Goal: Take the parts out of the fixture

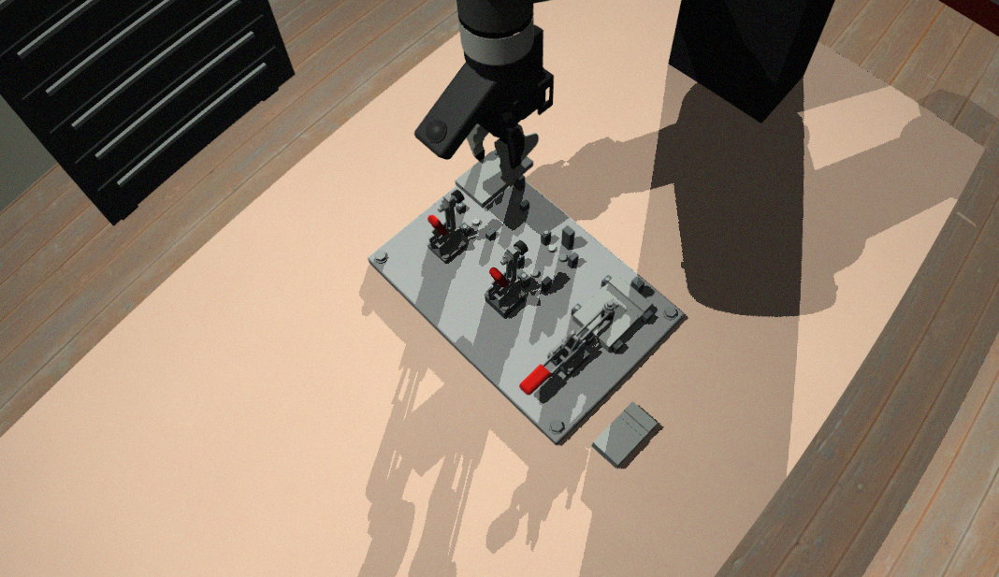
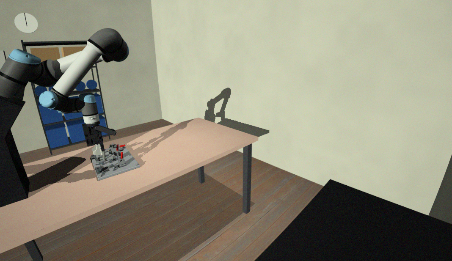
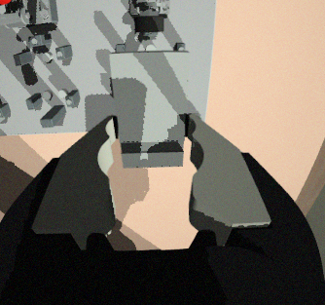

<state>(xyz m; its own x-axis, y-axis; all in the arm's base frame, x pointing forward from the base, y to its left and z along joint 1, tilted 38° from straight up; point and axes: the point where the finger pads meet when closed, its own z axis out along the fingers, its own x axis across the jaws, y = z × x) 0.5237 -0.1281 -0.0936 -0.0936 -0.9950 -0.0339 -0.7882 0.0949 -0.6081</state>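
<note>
My gripper [image 1: 499, 160] [image 3: 151, 116] is shut on a flat grey part [image 1: 480, 181] [image 3: 162, 89], its fingers on the part's two sides. The part hangs above the end of the grey fixture plate [image 1: 464, 327] [image 3: 197, 9], overlapping its edge in the wrist view. Another grey part [image 1: 626, 434] lies flat on the table beside the opposite end of the fixture. A third, pale part [image 1: 624, 318] sits in the fixture under the low arm of a toggle clamp [image 1: 534, 379]. The other two clamps [image 1: 437, 224] [image 1: 497, 276] have their arms raised.
Several small locating blocks and pins stand on the fixture between the clamps; one taller block [image 1: 568, 237] is near its edge. A black drawer cabinet [image 1: 154, 70] is at upper left and the black robot pedestal [image 1: 751, 25] at upper right. Shadows of the arm fall over the fixture and table.
</note>
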